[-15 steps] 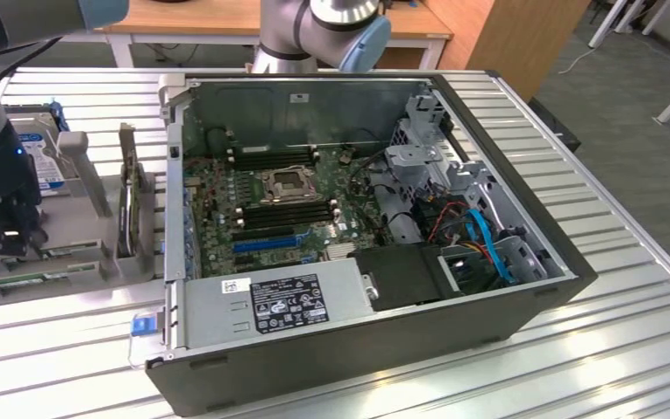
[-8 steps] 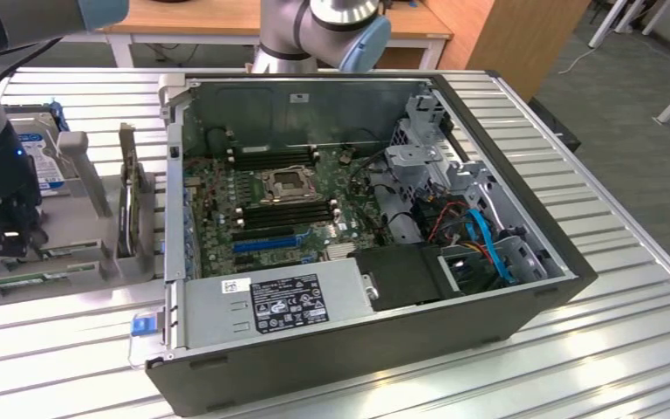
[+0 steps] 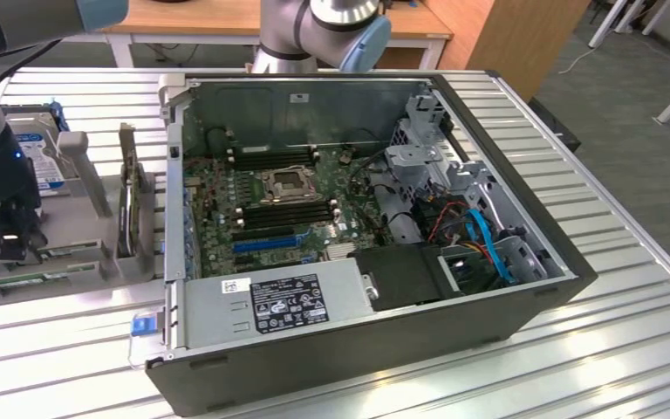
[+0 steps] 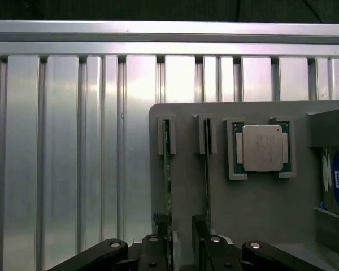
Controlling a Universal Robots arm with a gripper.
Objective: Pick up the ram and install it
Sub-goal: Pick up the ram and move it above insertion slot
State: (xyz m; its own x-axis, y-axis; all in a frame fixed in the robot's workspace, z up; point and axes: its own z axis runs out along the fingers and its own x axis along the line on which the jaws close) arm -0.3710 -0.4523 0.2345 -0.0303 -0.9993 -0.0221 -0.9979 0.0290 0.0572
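2 ram sticks, 1 CPU, 1 hard drive

Cams: ext high & oblique, wrist close & top-down.
Ext looks down over open PC on table, tray at the exterior view's left. Wrist looks straight down past gripper onto tray. Shared: tray, table slats.

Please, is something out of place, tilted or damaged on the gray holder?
Nothing stands out. Both ram sticks stand straight in their slots of the gray holder, and the CPU sits square in its frame.
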